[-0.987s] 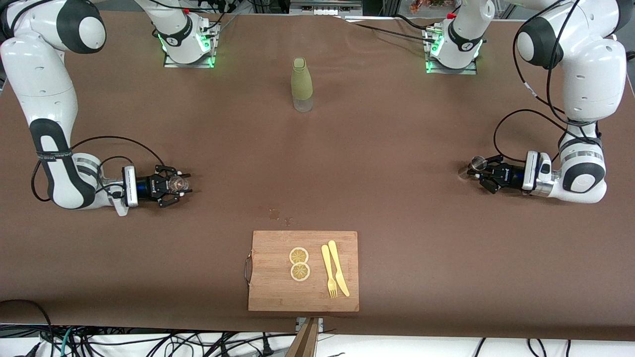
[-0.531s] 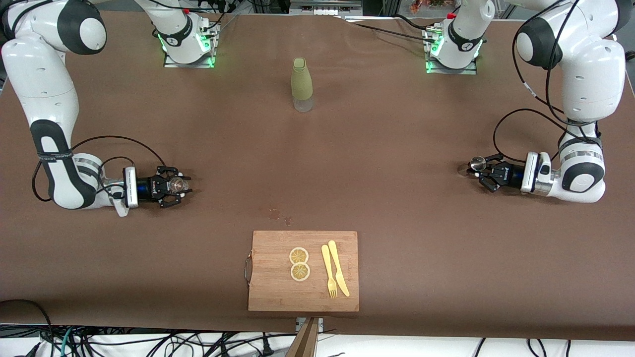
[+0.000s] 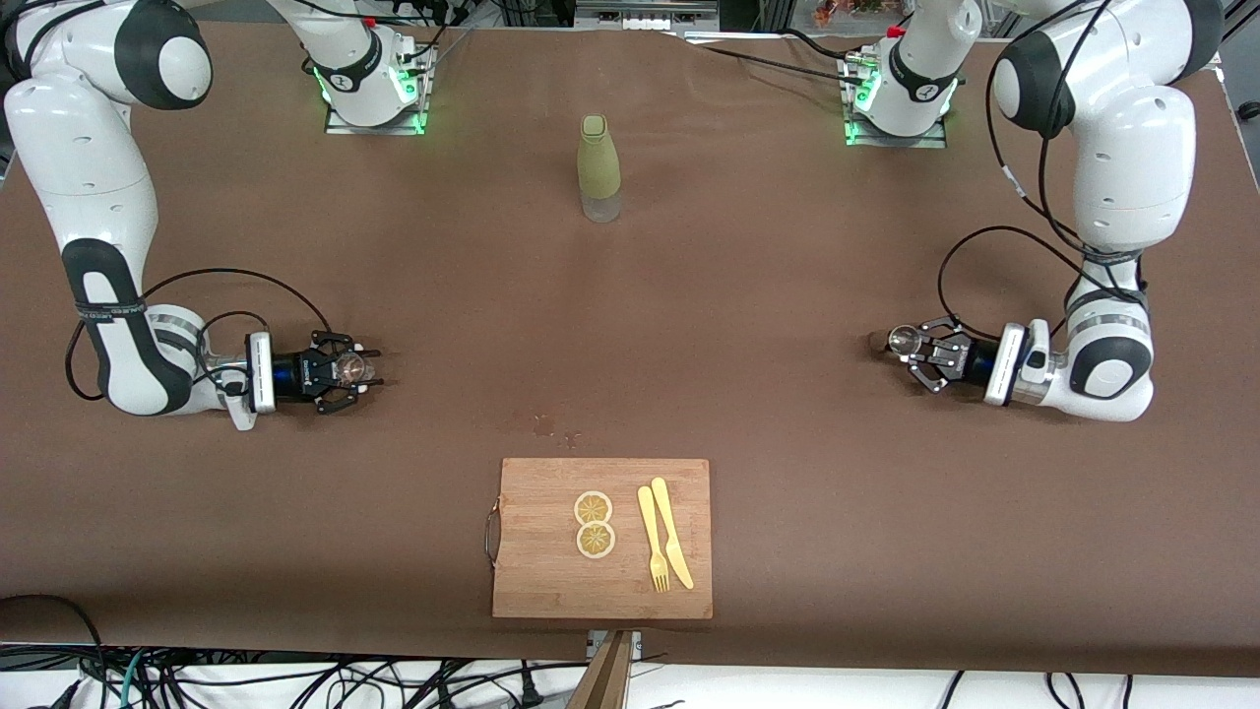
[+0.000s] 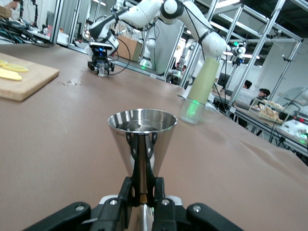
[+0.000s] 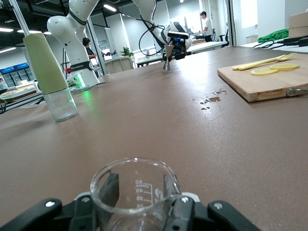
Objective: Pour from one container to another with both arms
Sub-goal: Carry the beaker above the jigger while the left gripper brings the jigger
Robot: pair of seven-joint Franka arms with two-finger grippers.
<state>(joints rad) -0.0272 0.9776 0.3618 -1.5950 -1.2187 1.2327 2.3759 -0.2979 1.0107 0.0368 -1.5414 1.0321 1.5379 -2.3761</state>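
My left gripper (image 3: 913,348) is low over the table toward the left arm's end, shut on the narrow waist of a steel jigger (image 3: 901,340). In the left wrist view the jigger's cone (image 4: 142,137) stands upright above the gripper (image 4: 143,195). My right gripper (image 3: 356,371) is low over the table toward the right arm's end, closing on a small clear glass beaker (image 3: 348,368). The right wrist view shows the beaker (image 5: 132,190) with printed gradations, upright between that gripper's (image 5: 139,195) two fingers. Both containers look empty.
A bottle with an olive-green sleeve (image 3: 598,167) stands mid-table near the bases. A wooden cutting board (image 3: 536,576) near the front edge carries two lemon slices (image 3: 594,508), a yellow fork (image 3: 651,542) and knife (image 3: 671,532). Small wet spots (image 3: 544,425) lie just above the board.
The left arm has slid toward the table's middle and slightly nearer the front camera, carrying the jigger. The right arm has hardly moved.
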